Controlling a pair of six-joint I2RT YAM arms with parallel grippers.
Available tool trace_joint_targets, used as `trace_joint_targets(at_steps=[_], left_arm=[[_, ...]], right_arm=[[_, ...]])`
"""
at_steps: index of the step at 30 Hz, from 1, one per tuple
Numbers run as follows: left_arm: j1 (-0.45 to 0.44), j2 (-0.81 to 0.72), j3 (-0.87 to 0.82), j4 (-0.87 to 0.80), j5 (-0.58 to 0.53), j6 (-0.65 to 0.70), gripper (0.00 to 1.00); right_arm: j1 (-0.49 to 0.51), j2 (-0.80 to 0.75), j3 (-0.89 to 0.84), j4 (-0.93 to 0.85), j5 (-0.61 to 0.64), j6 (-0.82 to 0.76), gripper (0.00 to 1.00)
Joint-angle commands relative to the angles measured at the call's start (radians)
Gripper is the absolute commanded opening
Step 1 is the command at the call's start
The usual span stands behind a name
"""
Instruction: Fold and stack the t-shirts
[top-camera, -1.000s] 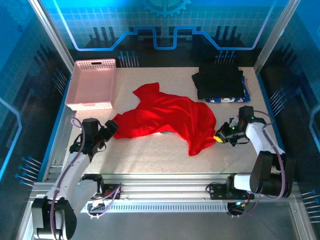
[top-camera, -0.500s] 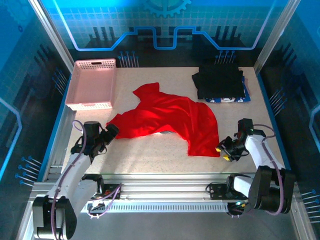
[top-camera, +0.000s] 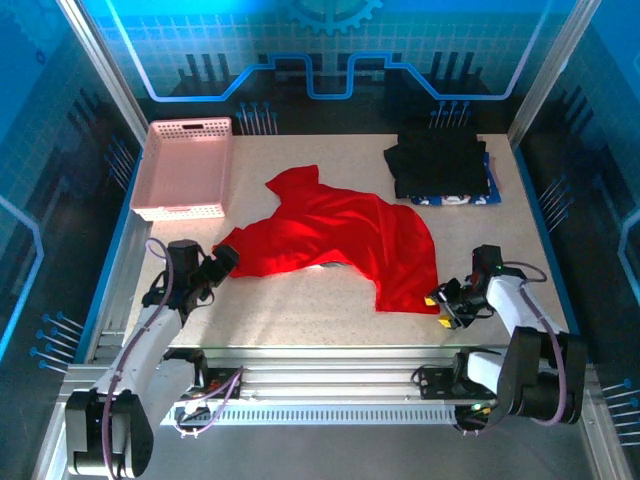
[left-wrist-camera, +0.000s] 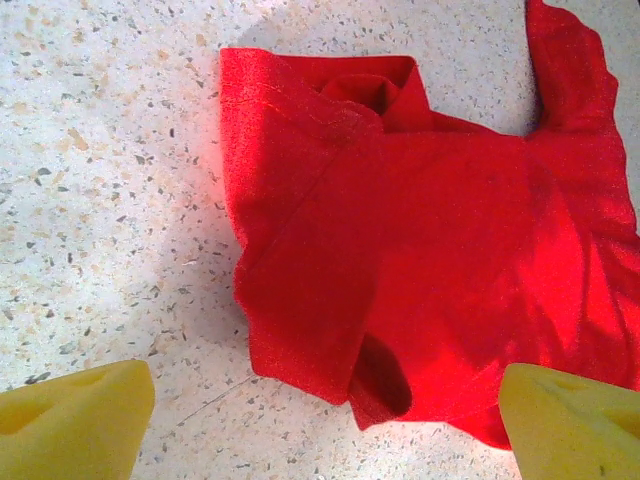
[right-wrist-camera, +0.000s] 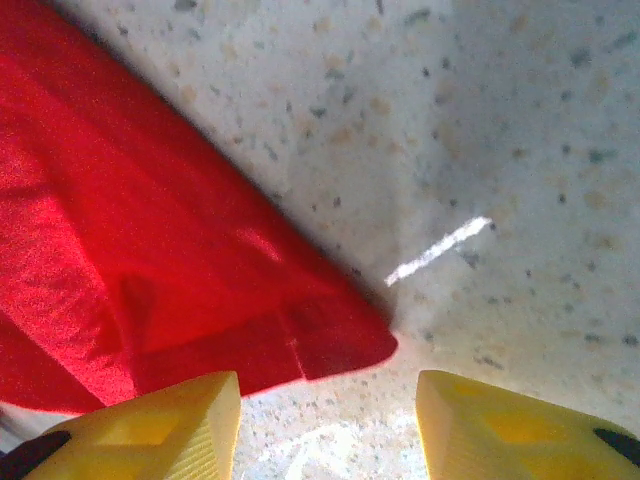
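Note:
The red t-shirt (top-camera: 340, 235) lies crumpled and spread out in the middle of the table. Its left sleeve (left-wrist-camera: 300, 250) is just ahead of my left gripper (left-wrist-camera: 320, 430), which is open with bare table between its yellow fingertips (left-wrist-camera: 75, 420). In the top view the left gripper (top-camera: 222, 262) sits at the shirt's left tip. My right gripper (top-camera: 445, 303) is low by the shirt's near right corner (right-wrist-camera: 330, 345). The right gripper (right-wrist-camera: 330, 430) is open, and the hem corner lies just ahead of its fingers, untouched. Folded black and navy shirts (top-camera: 440, 165) are stacked at the back right.
A pink perforated basket (top-camera: 185, 168) stands at the back left. The table's metal front rail (top-camera: 330, 365) runs close behind both grippers. Bare speckled tabletop (top-camera: 300, 305) lies in front of the red shirt.
My right gripper was shut at the shirt's right hem. It has drawn back toward the near edge and opened, leaving the corner on the table. The left arm has barely moved.

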Motion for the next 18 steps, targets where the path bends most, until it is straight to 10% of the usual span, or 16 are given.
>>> trace_joint_targets(at_steps=[1,9,18], left_arm=[[0.007,0.007,0.026,0.013,0.023,0.023,0.91],[0.01,0.111,0.209,-0.088,0.031,0.067,0.91],[0.01,0.374,0.406,-0.251,0.09,0.115,0.9]], right_arm=[[-0.008,0.064,-0.001,0.07,-0.002,0.013,0.47],[-0.005,0.181,0.089,0.148,0.017,0.017,0.01],[-0.093,0.104,0.183,0.007,0.107,-0.097,0.0]])
